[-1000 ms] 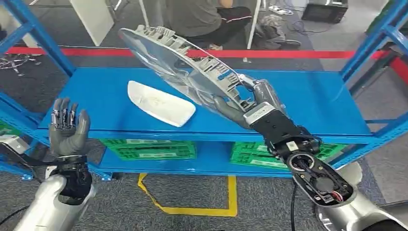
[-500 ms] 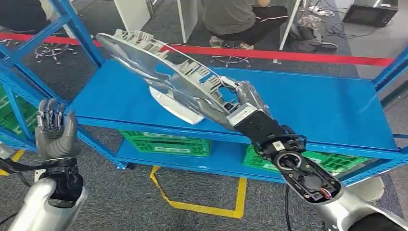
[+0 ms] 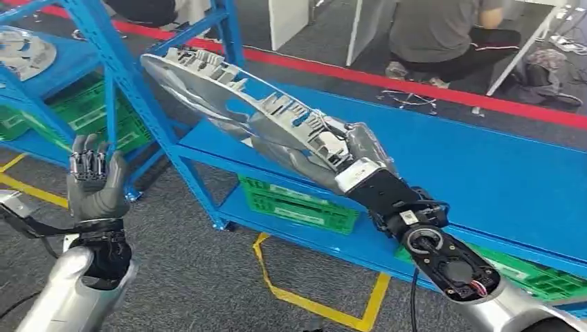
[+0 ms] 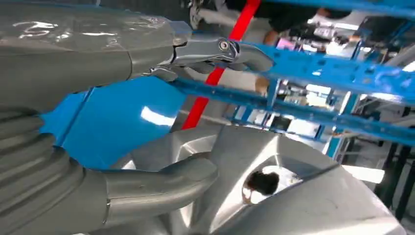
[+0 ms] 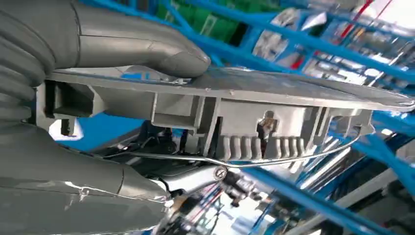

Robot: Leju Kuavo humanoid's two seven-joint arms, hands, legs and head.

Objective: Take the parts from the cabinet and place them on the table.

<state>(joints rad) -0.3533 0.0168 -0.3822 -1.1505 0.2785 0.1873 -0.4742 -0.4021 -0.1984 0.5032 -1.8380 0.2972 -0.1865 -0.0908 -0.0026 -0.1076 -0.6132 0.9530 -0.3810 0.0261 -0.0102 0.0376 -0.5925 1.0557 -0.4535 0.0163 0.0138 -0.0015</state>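
A long silver-grey ribbed part (image 3: 228, 93) is held up in the air in front of the blue shelf (image 3: 484, 173), slanting up toward the left. My right hand (image 3: 360, 155) grips its lower end. In the right wrist view the thumb (image 5: 137, 46) presses on the part's flat face (image 5: 274, 93). My left hand (image 3: 97, 183) is raised at the lower left, fingers apart and holding nothing. The left wrist view shows its thumb (image 4: 147, 181) in front of a silver moulded surface (image 4: 293, 186).
Blue rack uprights (image 3: 131, 90) stand left of the held part. Green crates (image 3: 297, 200) sit on the lower shelf. Another silver part (image 3: 24, 52) lies on the far left shelf. A person (image 3: 443, 28) sits beyond the red floor line. Yellow tape (image 3: 325, 311) marks the floor.
The whole view has swung to the left, so the camera has turned. My right hand still holds the silver part up. The left hand keeps its raised pose.
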